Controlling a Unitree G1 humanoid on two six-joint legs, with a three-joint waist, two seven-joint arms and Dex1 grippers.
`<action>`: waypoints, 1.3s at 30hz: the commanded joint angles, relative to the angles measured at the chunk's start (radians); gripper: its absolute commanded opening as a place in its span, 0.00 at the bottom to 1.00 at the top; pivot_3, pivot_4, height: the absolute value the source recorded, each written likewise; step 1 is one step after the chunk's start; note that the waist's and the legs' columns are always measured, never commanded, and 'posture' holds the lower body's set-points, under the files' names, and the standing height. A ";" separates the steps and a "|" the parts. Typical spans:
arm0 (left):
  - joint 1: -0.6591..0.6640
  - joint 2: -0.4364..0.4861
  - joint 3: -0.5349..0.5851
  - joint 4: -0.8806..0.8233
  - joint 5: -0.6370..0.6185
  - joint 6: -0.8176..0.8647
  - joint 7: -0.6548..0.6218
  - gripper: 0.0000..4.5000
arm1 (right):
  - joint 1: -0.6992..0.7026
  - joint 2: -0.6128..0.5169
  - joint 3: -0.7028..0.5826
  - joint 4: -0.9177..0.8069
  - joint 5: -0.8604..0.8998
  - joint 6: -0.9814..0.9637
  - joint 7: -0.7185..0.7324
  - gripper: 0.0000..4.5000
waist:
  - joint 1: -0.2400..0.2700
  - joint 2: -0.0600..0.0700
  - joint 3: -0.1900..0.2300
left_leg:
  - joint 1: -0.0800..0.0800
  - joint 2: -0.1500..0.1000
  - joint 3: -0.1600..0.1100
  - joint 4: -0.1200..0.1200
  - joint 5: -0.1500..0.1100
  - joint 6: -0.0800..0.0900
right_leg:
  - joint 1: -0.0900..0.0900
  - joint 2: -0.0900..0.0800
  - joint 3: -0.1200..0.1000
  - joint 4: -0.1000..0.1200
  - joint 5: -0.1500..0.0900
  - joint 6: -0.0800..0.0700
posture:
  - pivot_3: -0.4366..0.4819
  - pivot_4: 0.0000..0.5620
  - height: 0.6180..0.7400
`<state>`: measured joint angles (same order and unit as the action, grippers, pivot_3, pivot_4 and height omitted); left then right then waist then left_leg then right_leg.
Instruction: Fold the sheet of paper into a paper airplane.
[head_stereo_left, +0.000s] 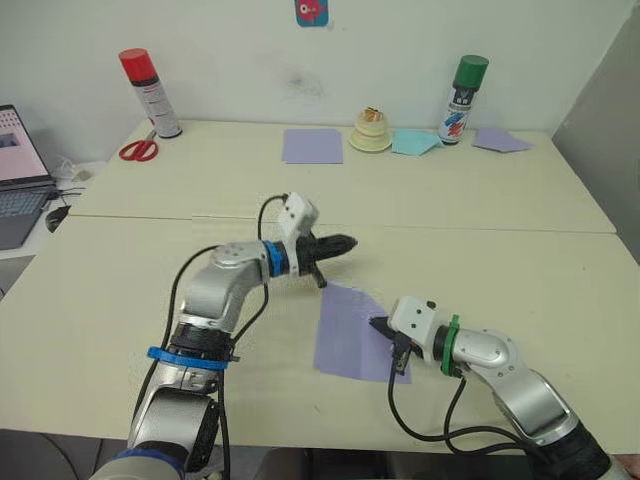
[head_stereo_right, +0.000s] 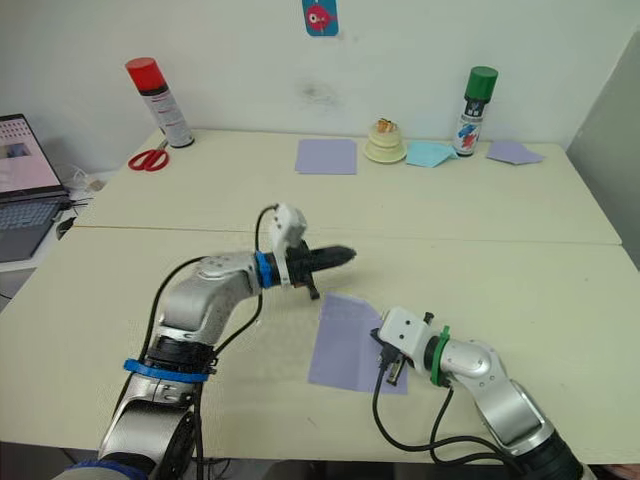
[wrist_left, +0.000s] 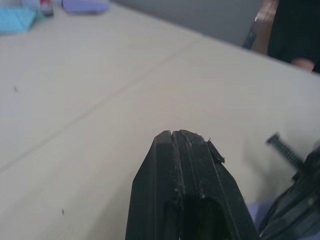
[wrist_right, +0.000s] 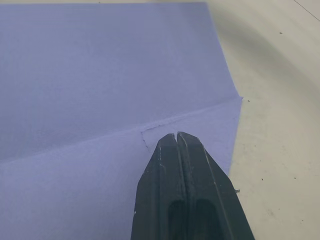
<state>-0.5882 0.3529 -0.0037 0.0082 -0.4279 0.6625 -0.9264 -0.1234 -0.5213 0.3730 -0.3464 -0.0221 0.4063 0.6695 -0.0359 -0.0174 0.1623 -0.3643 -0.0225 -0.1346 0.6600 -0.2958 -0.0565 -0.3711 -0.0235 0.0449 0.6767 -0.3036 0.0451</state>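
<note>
Lavender and creased, the sheet of paper (head_stereo_left: 352, 335) is lying on the cream bench (head_stereo_left: 480, 240) near its front edge, one corner folded over along a diagonal crease. The right gripper (wrist_right: 177, 136) is resting on the sheet's right side with its fingers pressed together, their tips sitting at the fold line. The left gripper (head_stereo_left: 348, 241) is hovering just beyond the sheet's far edge, pointing right, its fingers likewise closed together and gripping nothing.
</note>
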 joint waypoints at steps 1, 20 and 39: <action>0.077 0.034 0.089 -0.105 -0.097 0.130 0.054 0.00 | 0.012 -0.003 0.016 0.037 -0.028 0.036 -0.005 0.00 | -0.001 0.001 0.000 | 0.000 0.000 0.000 0.000 0.000 0.000 | 0.000 0.000 0.000 0.000 0.000 0.000 | 0.48 0.27 1.00; 0.292 -0.168 0.336 -0.162 -0.432 0.468 0.473 0.57 | -0.003 -0.011 0.024 0.042 -0.028 0.030 0.022 0.00 | 0.004 0.000 0.002 | 0.000 0.000 -0.001 0.000 0.001 -0.004 | 0.000 0.000 0.000 0.001 0.000 0.000 | 0.48 0.27 1.00; 0.276 -0.170 0.222 -0.036 -0.381 0.375 0.474 0.57 | 0.005 -0.025 0.024 0.024 -0.027 0.046 0.026 0.00 | 0.005 0.000 0.002 | 0.000 0.000 0.000 -0.001 0.004 -0.008 | 0.000 0.000 0.000 0.000 -0.001 0.001 | 0.48 0.27 1.00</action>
<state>-0.3018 0.1746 0.2225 -0.0272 -0.8104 1.0532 -0.4460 -0.1385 -0.5293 0.3769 -0.3476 -0.0301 0.4198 0.6797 -0.0313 -0.0177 0.1639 -0.3645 -0.0229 -0.1348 0.6593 -0.2922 -0.0648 -0.3713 -0.0239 0.0449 0.6762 -0.3041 0.0459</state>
